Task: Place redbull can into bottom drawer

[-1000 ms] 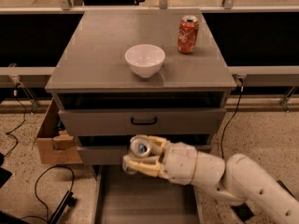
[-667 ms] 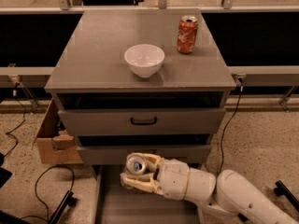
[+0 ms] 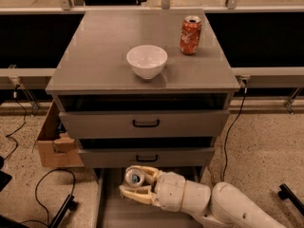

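Item 1. Claw (image 3: 128, 181): pale cream, low in the camera view, just below the front of the middle drawer (image 3: 147, 156) and above the open tray beneath. Clamped on the redbull can, one finger (image 3: 146, 171) on its far side and the other finger on its near side. Carried on a thick white arm (image 3: 228, 205) entering from the lower right.

Item 2. Redbull can (image 3: 135, 177): held in the claw, upright with its silver top turned up toward the camera. Positioned over the rear part of the bottom drawer; contact with the tray floor not determinable.

Item 3. Bottom drawer (image 3: 118, 215): lowest of three, standing open, grey flat floor showing to the left of and below the claw.

Item 4. Desk (image 3: 95, 65): grey top of the drawer cabinet. Carrying a white bowl (image 3: 147, 61) near the middle and an orange-red soda can (image 3: 190, 34) upright toward the right rear, well apart from the bowl.

Item 5. Top drawer (image 3: 146, 123): grey front with a black handle, slightly out from the cabinet; middle drawer likewise black-handled.

Item 6. Cardboard box (image 3: 53, 145): on the speckled floor, just beside the cabinet's left side. Black cables (image 3: 42, 184) lying on the floor in front of it.
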Controlling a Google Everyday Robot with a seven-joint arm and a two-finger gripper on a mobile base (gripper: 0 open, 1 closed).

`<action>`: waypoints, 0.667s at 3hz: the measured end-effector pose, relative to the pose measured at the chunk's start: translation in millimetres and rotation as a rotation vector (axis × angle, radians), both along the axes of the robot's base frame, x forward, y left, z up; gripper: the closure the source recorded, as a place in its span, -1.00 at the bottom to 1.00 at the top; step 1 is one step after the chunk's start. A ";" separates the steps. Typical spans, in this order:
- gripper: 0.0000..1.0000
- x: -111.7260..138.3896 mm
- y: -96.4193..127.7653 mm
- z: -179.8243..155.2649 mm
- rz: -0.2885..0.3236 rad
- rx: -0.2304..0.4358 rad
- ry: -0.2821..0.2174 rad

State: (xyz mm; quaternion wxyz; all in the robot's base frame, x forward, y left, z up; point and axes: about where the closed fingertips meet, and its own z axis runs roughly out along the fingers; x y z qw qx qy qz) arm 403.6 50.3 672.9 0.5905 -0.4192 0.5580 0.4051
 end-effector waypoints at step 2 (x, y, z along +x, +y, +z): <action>1.00 10.1 5.8 -62.8 0.001 0.015 0.069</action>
